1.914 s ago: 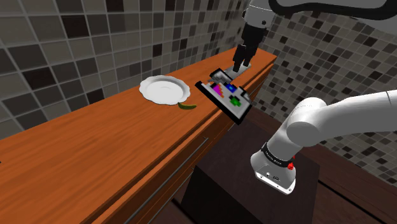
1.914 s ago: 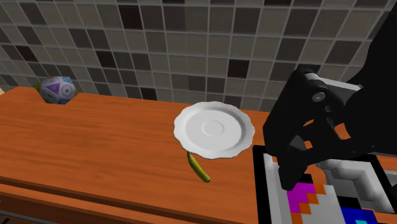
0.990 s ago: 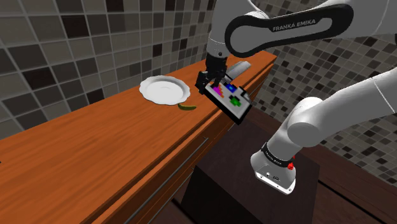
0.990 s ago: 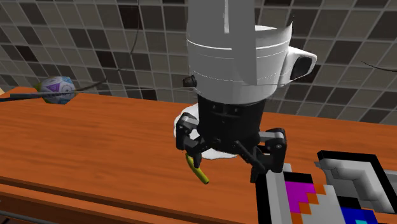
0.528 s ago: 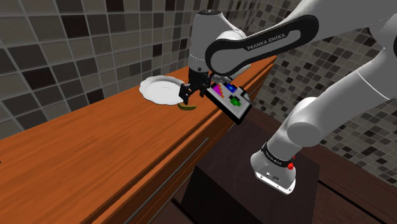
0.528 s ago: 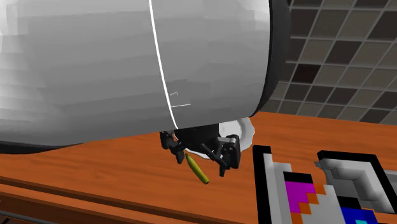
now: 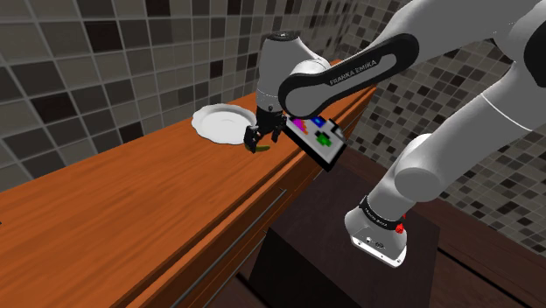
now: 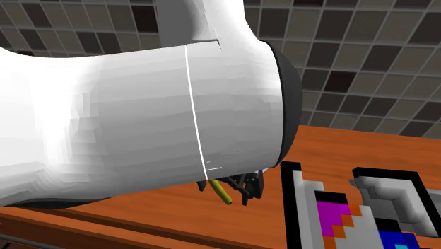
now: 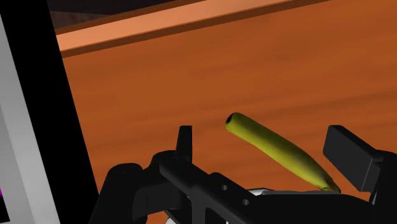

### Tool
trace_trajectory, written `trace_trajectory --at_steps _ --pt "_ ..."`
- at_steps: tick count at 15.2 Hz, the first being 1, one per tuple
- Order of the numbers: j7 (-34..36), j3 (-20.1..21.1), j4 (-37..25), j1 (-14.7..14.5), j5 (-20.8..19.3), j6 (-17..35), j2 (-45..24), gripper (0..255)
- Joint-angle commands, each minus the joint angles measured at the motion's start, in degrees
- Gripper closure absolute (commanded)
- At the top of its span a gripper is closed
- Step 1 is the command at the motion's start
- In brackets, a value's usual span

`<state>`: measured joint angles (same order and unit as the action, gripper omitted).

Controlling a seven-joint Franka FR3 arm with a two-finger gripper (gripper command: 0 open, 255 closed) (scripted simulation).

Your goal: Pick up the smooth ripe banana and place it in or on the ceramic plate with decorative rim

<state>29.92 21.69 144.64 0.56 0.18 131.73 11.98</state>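
Counter (image 9: 191, 76), banana (image 9: 280, 151) between spread end effector (image 9: 266, 144)

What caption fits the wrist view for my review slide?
Open claw poised over a yellow-green banana lying between its fingers on the orange-brown counter.

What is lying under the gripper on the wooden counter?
A yellow-green banana lies on the orange-brown counter under the gripper, between its open fingers. The banana's end nearest the hand is just above the gripper's black body and can be seen.
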Motion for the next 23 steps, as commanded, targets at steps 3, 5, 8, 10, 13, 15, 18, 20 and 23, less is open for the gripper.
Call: trace_trajectory --at_steps 3,5,8,10,13,15,18,20,23 --pt "-0.01 -0.02 0.23 0.05 -0.08 0.39 -0.14 0" --pt "-0.01 -0.02 0.23 0.05 -0.08 0.39 -0.14 0" --pt "-0.01 -0.02 0.22 0.05 -0.08 0.38 -0.14 255" --pt "-0.01 -0.02 0.22 0.05 -0.08 0.38 -0.14 255" --pt "-0.07 -0.05 0.27 0.04 -0.02 0.30 0.00 255" --pt "-0.11 -0.07 0.29 0.07 -0.05 0.35 -0.03 255" --pt "-0.48 -0.20 -0.44 -0.06 0.41 -1.35 1.00 255" --pt "-0.90 -0.40 -1.15 -0.17 0.82 -3.08 2.08 255" --pt "-1.46 -0.71 -2.32 -0.32 1.32 -5.65 3.56 255"
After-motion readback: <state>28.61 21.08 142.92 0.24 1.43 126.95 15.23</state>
